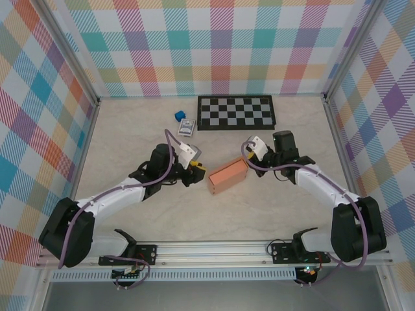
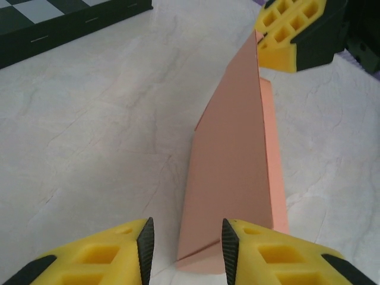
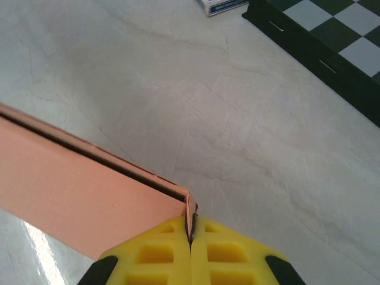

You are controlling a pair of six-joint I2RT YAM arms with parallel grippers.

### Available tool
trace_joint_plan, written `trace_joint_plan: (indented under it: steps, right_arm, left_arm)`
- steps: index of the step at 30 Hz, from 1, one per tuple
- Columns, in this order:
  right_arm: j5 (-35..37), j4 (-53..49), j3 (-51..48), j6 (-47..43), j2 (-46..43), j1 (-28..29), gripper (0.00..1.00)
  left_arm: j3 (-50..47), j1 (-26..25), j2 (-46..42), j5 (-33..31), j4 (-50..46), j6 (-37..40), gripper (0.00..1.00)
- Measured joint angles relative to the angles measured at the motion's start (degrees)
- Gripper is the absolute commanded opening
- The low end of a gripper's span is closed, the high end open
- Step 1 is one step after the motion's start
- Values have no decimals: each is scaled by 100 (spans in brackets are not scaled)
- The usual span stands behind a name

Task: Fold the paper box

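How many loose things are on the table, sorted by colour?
Salmon-orange: 1, the paper box
Blue: 1, the small cube
Blue-and-white: 1, the card pack
Black-and-white: 1, the checkerboard
Total: 4

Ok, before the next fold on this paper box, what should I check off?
1. Right gripper shut on the paper box corner: ok.
2. Left gripper open, jaws apart at the box's other end: ok.
3. Left gripper touching the box: cannot tell.
4. Long flap lying flat: not ok, a dark gap runs along its edge.
5. Card pack, blue cube and chessboard apart from the box: ok.
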Motion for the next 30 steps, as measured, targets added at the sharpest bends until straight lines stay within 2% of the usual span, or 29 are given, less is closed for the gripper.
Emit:
trace_joint_plan:
  steps: [7, 12, 17, 21, 24, 27, 30]
  right_arm:
    - [566, 155, -157, 817, -256, 162, 0]
    - [1106, 363, -264, 1443, -269, 234, 0]
    - [1659, 507, -391, 2166, -286, 348, 0]
    - [2035, 546, -398, 2540, -315, 444, 0]
    - [2275, 544, -396, 2710, -337, 490, 0]
    - [2417, 542, -396, 2782, -376, 501, 0]
    - [2483, 544, -396, 2778, -404, 501, 0]
  left_arm:
    - [11, -7, -31, -114, 52, -466, 53]
    - [20, 66, -304, -317, 52, -717, 55]
    - [66, 227, -354, -313, 50, -1307, 56]
    - [306, 238, -87, -210, 63, -1812, 53]
    - [448, 238, 205, -151, 164, -2050, 58]
    - [555, 238, 382, -144, 122, -1915, 59]
    - [802, 238, 570, -140, -17, -1375, 58]
